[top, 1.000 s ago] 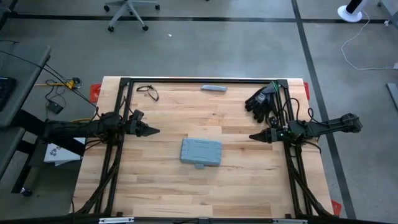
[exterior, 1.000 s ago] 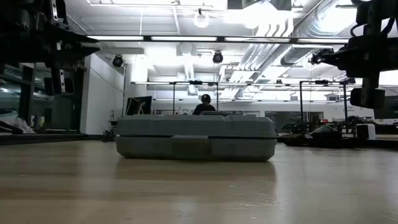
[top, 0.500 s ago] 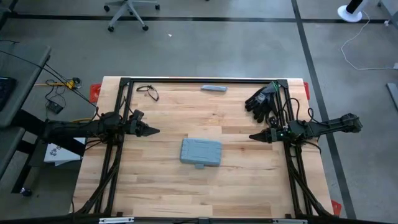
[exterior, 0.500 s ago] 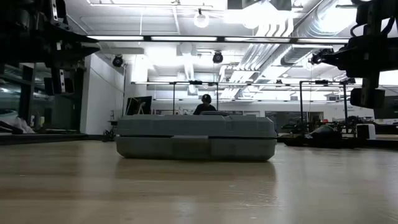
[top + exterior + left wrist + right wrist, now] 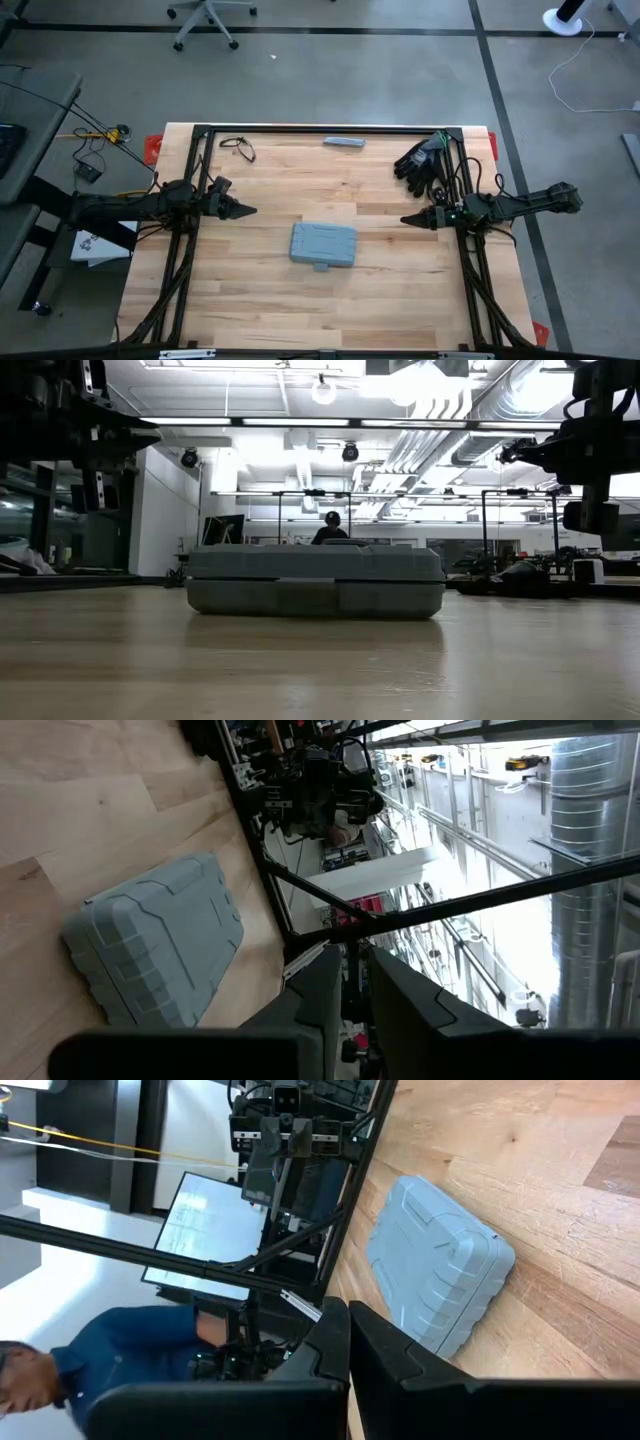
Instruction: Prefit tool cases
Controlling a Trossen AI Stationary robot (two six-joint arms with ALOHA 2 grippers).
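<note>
- Left gripper (image 5: 243, 210): fingers slightly open, holding nothing, well apart from the tool case (image 5: 324, 245) on its left side.
- Right gripper (image 5: 408, 219): closed and empty, off the case's right side.
- I'd open one gripper before nearing the latch tab (image 5: 321, 266) (the other could brace the lid).
- Case: blue-grey, ribbed, lid down, flat on the table (image 5: 260, 310); black gloves (image 5: 421, 160) well beyond it.

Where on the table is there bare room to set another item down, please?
The widest bare wood lies between the closed tool case and the near edge. The far strip is busier: a pair of glasses, a grey bar and black gloves. The left gripper and right gripper flank the case.
</note>
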